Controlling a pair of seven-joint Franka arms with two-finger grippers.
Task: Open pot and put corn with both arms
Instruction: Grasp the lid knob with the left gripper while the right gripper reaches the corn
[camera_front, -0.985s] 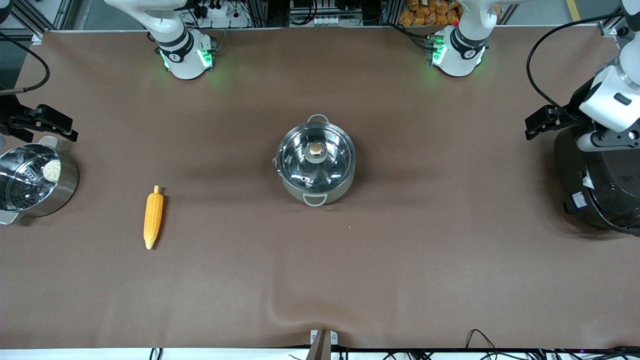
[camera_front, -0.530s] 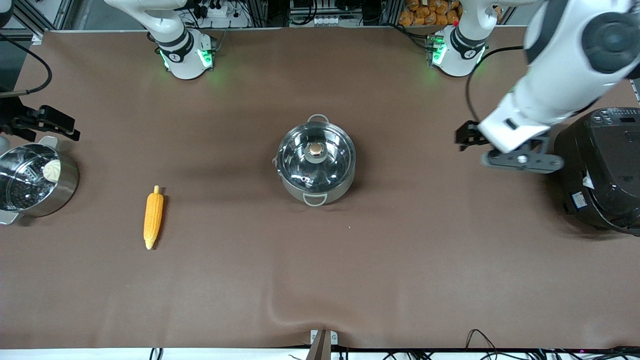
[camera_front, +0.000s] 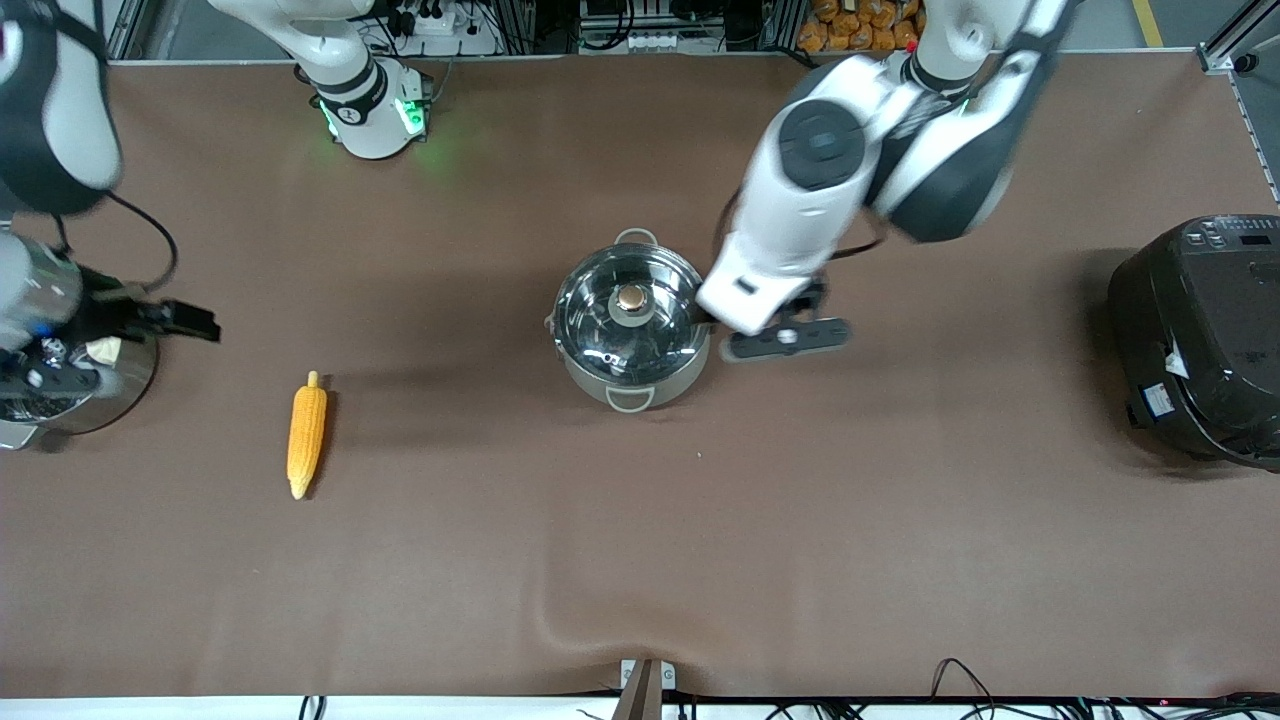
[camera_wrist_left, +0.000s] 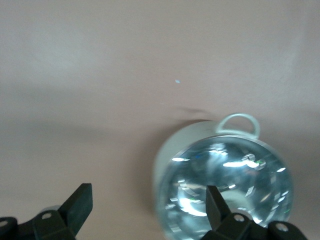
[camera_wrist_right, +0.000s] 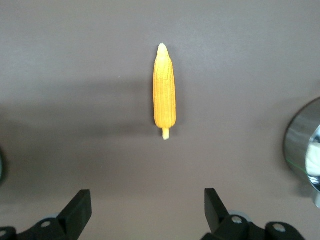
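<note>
Two grippers wide open: left gripper over pot rim, short of lid knob; off-centre grab risks glass lid slipping. Right gripper above steamer pot, short of corn.

Bare cloth between corn and lidded pot.

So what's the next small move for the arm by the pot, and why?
Probably slide the left hand over the lid's knob and lower it. The lid is on the pot, the hand is open beside the rim, and the corn lies on the table near the open right hand.
</note>
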